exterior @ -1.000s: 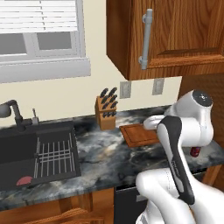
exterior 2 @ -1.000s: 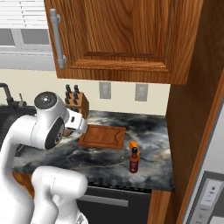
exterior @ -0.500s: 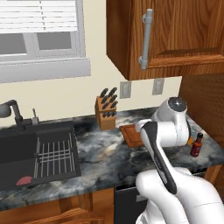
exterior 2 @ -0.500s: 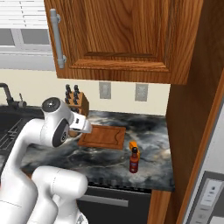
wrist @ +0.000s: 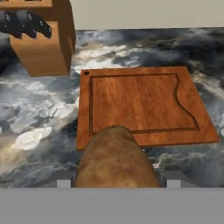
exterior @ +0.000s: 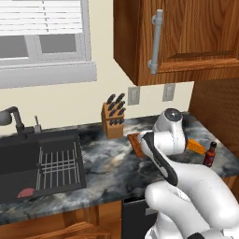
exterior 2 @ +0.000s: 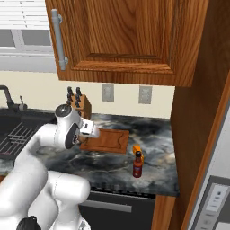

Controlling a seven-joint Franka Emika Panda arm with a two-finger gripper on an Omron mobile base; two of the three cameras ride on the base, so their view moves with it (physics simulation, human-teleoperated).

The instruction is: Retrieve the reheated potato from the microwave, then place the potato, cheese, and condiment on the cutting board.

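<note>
Desk (exterior 2: 112, 164): dark marbled stone top; carries everything below.
Cutting board (wrist: 140, 105): flat reddish wood with a groove near the rim, bare, lying beside the knife block (wrist: 41, 41).
Condiment (exterior 2: 138, 165): slim dark red bottle, upright near the front edge, well apart from the board; likely tippy, best taken around the body.
Cheese (exterior 2: 136, 148): orange wedge just behind the bottle; probably soft, so grip gently across its flat faces.
Potato (wrist: 114, 162): tan lump held above the board's near edge; judged firm, rounded, apt to roll.
Claw (wrist: 114, 181): part-way open, clamped across the potato's middle.
</note>
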